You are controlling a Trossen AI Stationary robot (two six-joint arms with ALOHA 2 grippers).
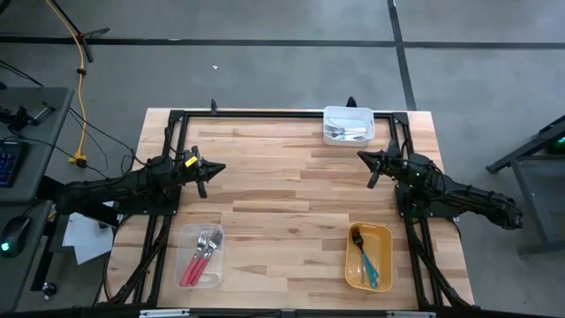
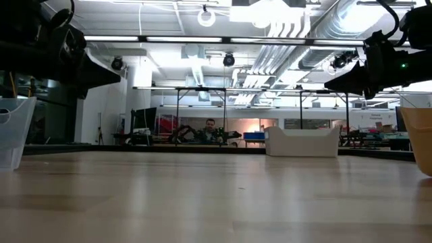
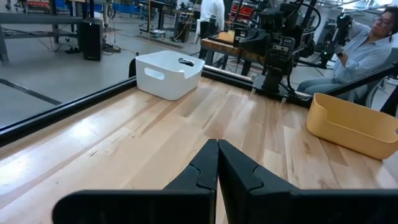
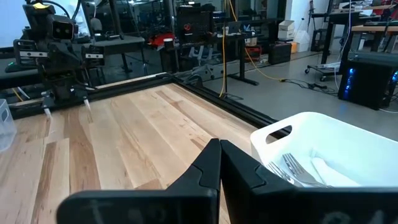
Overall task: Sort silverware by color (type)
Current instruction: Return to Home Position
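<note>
Light wood tabletop (image 1: 291, 194) with a black rail frame (image 1: 265, 113) around it, workshop floor and benches beyond, and a person seated (image 3: 373, 43) behind the right arm's side. Three bins are well apart. White bin (image 1: 349, 124) sits against the edge at the top of the high view and holds the white-handled forks (image 1: 346, 133). Yellow bin (image 1: 368, 256) sits below the right arm and holds the teal-handled utensils (image 1: 371, 267). Clear bin (image 1: 200, 256) sits below the left arm and holds the red/pink-handled forks (image 1: 199, 258), silver heads all at one end. Left gripper (image 3: 217, 146) hangs above the wood at the left side, fingers pressed together, nothing held. Right gripper (image 4: 219, 144) mirrors it on the right, just beside the white bin, fingers likewise closed and empty. Bare wood spans the middle between the two arms.
</note>
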